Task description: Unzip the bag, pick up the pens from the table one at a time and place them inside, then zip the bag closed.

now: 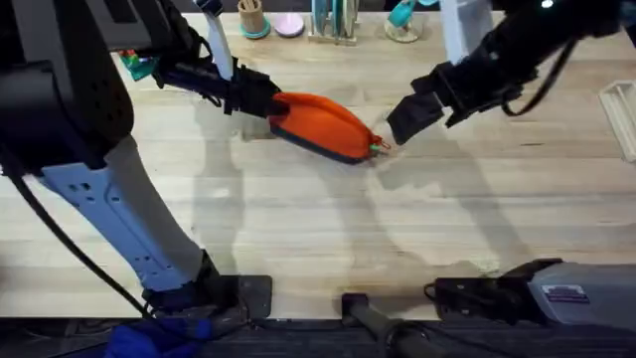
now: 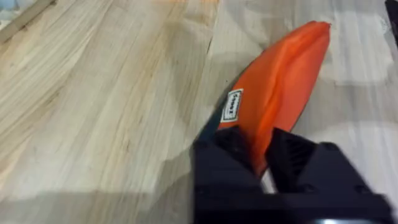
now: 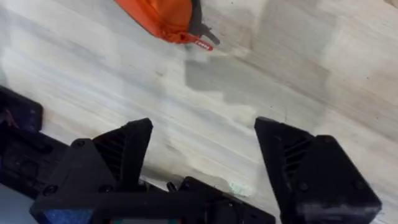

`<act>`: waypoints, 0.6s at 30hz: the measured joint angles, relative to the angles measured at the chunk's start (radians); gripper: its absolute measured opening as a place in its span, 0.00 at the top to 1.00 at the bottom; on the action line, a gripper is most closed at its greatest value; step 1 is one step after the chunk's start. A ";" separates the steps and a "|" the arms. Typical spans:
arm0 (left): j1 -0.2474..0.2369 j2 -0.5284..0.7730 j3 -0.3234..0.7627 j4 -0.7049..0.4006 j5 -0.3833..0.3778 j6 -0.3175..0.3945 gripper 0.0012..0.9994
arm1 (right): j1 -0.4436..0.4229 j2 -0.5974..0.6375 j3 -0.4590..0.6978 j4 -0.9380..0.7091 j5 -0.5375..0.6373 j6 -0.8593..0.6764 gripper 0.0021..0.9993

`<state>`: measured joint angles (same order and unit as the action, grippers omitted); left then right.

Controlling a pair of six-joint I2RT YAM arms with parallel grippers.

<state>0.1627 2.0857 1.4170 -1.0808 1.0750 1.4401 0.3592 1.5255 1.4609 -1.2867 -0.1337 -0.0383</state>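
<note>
The orange bag (image 1: 320,123) with its dark lower edge lies on the table (image 1: 298,219), left of centre toward the back. My left gripper (image 1: 260,97) is shut on the bag's left end; the left wrist view shows the orange fabric (image 2: 283,81) pinched between the black fingers of that gripper (image 2: 264,165). The red zipper pull (image 1: 381,145) sticks out at the bag's right end. My right gripper (image 1: 407,117) hovers open just right of the pull, touching nothing. In the right wrist view the bag's end (image 3: 165,15) and pull (image 3: 204,45) lie beyond the spread gripper (image 3: 205,155). The pens are out of view.
Along the table's back edge stand a wooden cup (image 1: 251,18), a pink disc (image 1: 289,25), a rack (image 1: 333,20) and a teal item (image 1: 402,14). A white object (image 1: 621,114) sits at the right edge. Bare wood stretches in front of the bag.
</note>
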 joint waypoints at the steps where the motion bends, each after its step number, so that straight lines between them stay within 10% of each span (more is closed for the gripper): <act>1: 0.001 0.000 0.000 0.004 -0.002 0.003 0.70 | 0.000 -0.013 0.000 -0.005 0.000 0.000 0.00; 6: 0.014 0.000 0.000 0.006 -0.006 -0.002 0.03 | 0.000 -0.059 0.000 -0.020 0.000 0.000 0.00; 18: 0.016 0.000 0.000 -0.004 -0.005 -0.003 0.01 | 0.000 -0.100 0.000 -0.057 0.000 0.001 0.00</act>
<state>0.1791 2.0859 1.4170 -1.0851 1.0700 1.4374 0.3592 1.4258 1.4609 -1.3434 -0.1339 -0.0376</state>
